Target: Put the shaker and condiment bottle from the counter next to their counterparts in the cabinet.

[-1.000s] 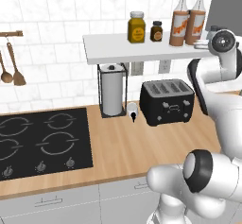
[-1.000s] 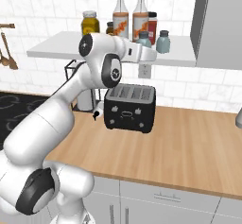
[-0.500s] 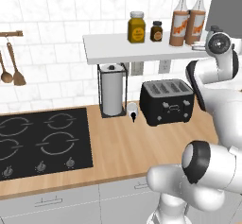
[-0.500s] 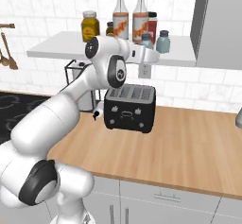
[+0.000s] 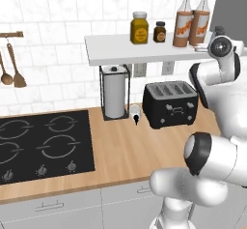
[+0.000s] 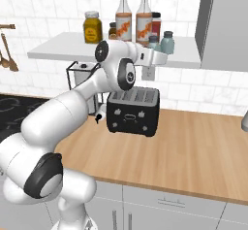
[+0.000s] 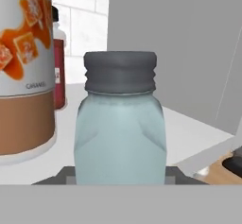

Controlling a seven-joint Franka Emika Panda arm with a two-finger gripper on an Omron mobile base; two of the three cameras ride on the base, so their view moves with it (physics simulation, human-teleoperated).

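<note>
Since the earlier frame your arm has pushed a little further in over the cabinet (image 6: 58, 52); nothing else moved. Your tool (image 6: 156, 54) stays clamped on the shaker (image 7: 120, 124), apparently just above the cabinet's right end, beside its twin (image 6: 167, 42) and two condiment bottles (image 6: 123, 19).

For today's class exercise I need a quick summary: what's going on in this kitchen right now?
The robot arm has its pincer up at the white wall shelf, shut on a small blue-grey shaker. A twin shaker stands beside it on the shelf. Two orange sauce bottles already stand together there, so the bottle step looks done.
</note>
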